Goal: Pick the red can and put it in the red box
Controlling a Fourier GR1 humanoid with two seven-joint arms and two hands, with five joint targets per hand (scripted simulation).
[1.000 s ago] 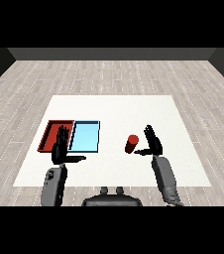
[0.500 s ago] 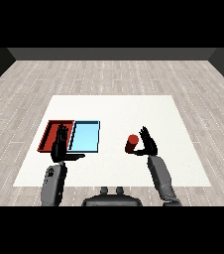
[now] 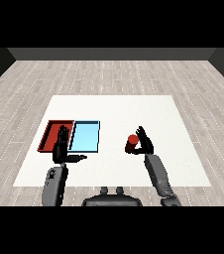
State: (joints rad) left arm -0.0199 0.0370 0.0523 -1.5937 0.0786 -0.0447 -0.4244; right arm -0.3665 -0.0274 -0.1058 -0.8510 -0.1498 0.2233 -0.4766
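Your right hand (image 3: 144,142) has closed in on the red can (image 3: 131,143), fingers still straight, not yet grasping. The can stands upright, right of the trays. Your left hand (image 3: 61,147) rests relaxed.

two grey forearms, each ending in a black hand (image 3: 62,149) (image 3: 145,143).

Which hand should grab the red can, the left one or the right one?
Probably the right hand. It is right beside the red can, fingers straight, not yet curled round it. The left hand is far off, open, in front of the red tray and blue tray.
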